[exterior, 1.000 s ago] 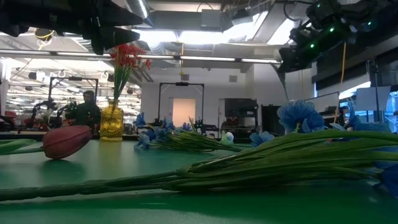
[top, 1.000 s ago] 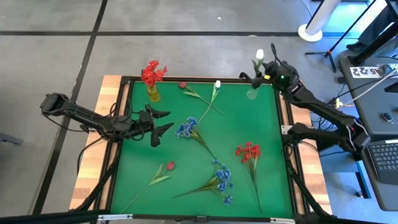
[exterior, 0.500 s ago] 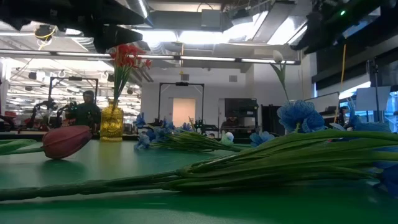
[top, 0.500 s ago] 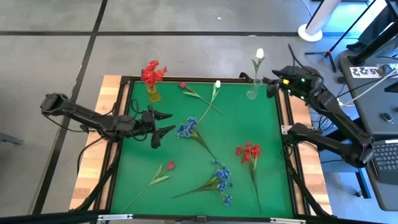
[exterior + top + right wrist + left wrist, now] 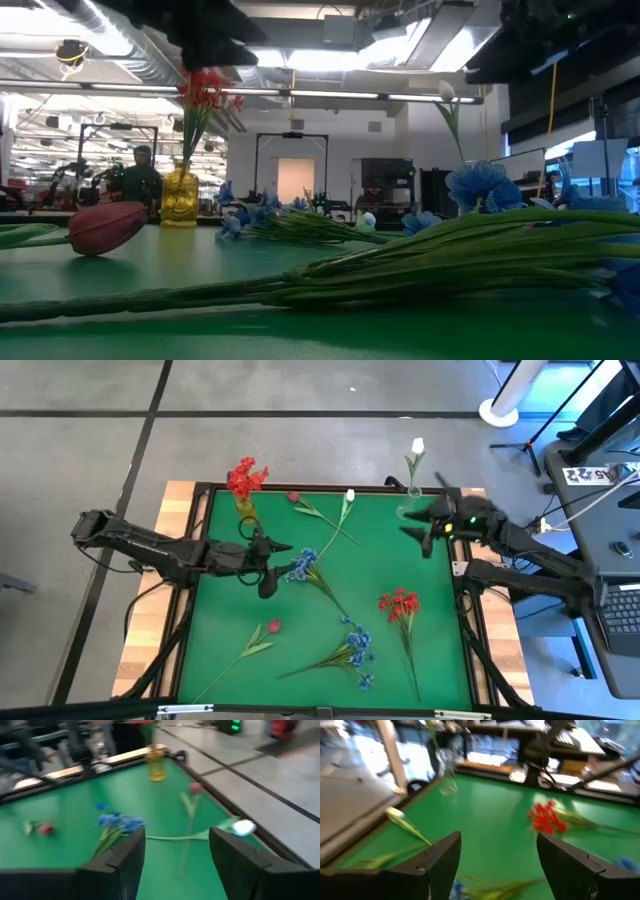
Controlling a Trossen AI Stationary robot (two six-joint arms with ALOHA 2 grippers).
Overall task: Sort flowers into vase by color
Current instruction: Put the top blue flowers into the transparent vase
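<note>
Both jaws gape, empty — left jaws apparently just beside the blue flower (image 5: 300, 566).

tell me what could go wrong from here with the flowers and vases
The right gripper, open and empty, sits close beside the clear vase holding a white tulip; a swing could tip it. The left gripper, open, hangs by a blue cluster whose stem nears other stems, so it might snag.
</note>
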